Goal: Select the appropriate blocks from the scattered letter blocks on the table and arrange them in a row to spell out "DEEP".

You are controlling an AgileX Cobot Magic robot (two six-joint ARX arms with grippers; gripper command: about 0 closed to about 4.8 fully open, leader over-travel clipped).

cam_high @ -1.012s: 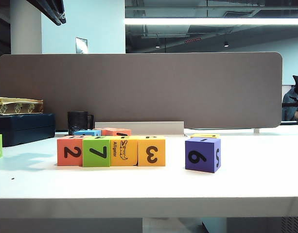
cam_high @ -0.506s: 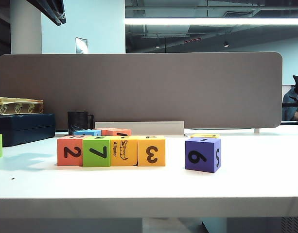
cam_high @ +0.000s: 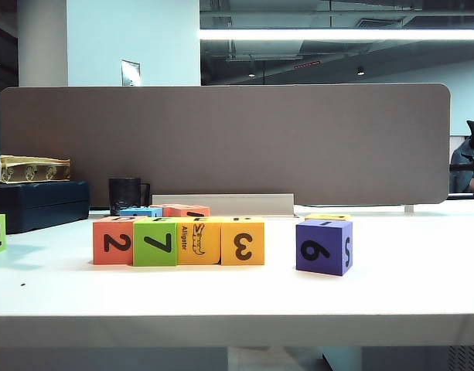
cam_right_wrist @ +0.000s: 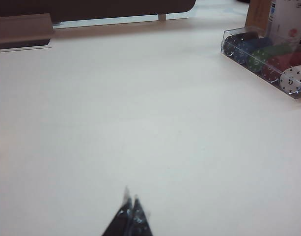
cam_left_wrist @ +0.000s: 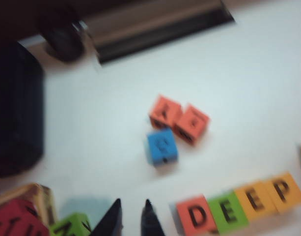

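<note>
DEEP row [cam_left_wrist: 241,206] sits well below left gripper [cam_left_wrist: 131,205], which is nearer, nearly closed and empty. Right gripper [cam_right_wrist: 131,199] is closed over bare table [cam_right_wrist: 155,123] (no blocks near).

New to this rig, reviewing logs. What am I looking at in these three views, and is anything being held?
A two-armed robot at a white table. One picture is from a fixed camera at table level; the other two are from cameras on each wrist.

The four blocks stand in a row, their tops spelling DEEP. Spare blocks lie behind, and a purple block sits apart.

The left hand hovers high above the table, nearly closed, holding nothing. The right hand is shut and empty over bare table.
</note>
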